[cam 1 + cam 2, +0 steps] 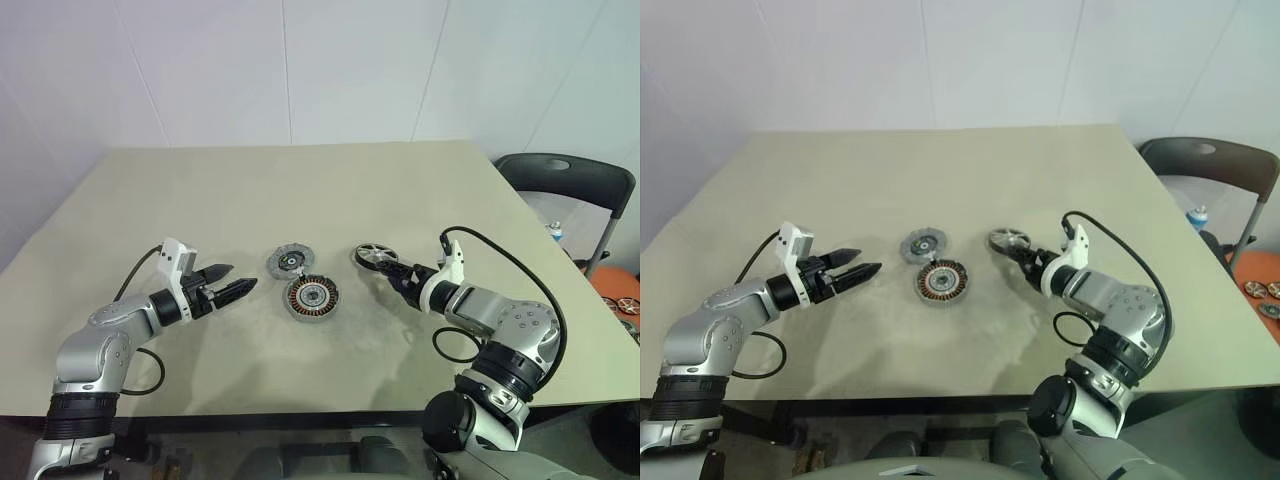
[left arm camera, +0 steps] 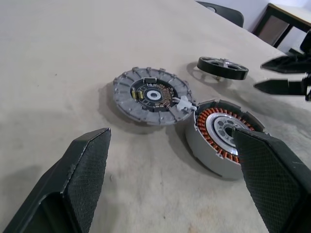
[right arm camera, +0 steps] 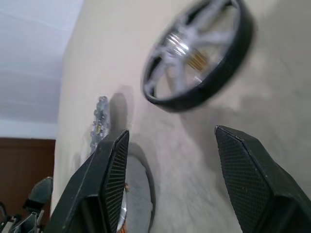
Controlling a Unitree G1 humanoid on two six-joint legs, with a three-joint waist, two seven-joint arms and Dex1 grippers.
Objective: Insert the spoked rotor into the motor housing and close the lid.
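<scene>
The spoked rotor (image 1: 375, 256) lies flat on the beige table (image 1: 300, 190), a silver wheel with a dark rim, to the right of the other parts. The motor housing (image 1: 313, 297) with its copper windings faces up mid-table. The grey toothed lid (image 1: 290, 262) lies open beside it, touching its far left edge. My right gripper (image 1: 393, 272) is open just short of the rotor (image 3: 199, 53), nothing between its fingers (image 3: 252, 179). My left gripper (image 1: 238, 279) is open to the left of the housing (image 2: 221, 136) and lid (image 2: 150, 94), holding nothing.
A dark chair (image 1: 570, 180) stands off the table's right edge, with a small bottle (image 1: 555, 232) and some wheels (image 1: 620, 290) on an orange surface beyond it. Cables loop from both wrists. The table's near edge runs just below the arms.
</scene>
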